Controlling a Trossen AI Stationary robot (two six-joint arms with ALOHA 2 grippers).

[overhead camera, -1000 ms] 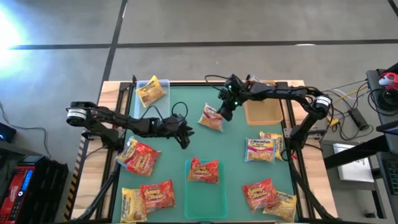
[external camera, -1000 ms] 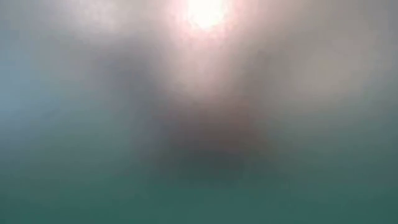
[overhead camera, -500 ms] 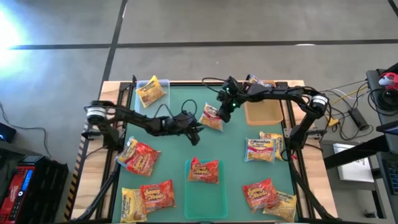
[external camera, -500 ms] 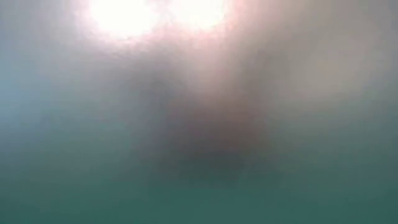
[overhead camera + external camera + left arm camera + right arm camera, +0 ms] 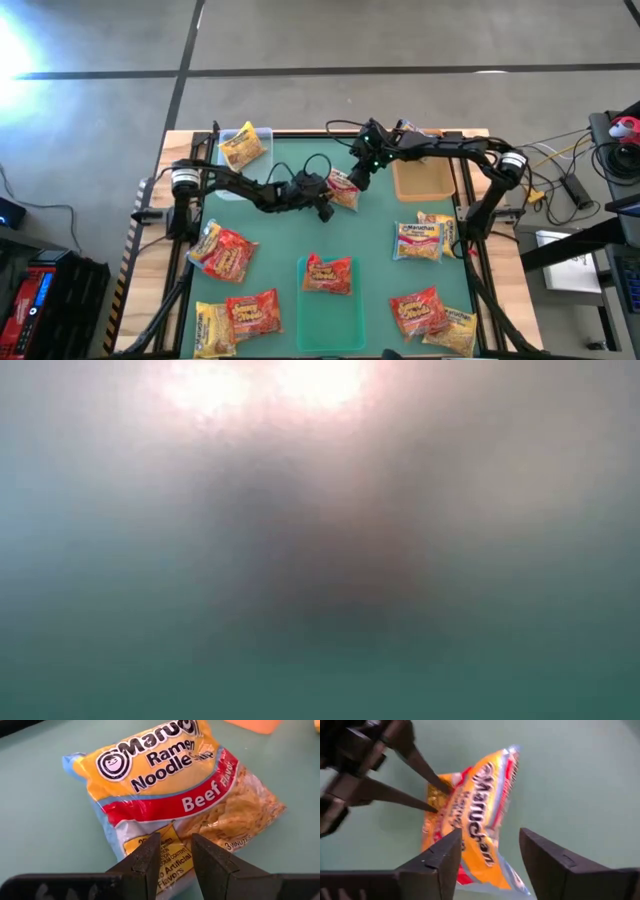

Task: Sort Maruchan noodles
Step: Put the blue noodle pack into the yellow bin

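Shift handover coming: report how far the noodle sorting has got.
Done: one packet lies in the clear tray, one in the green tray. In hand: the left gripper is closing in on the beef packet mid-mat; the right gripper hangs open above it. Left: about seven packets loose along the mat's edges.
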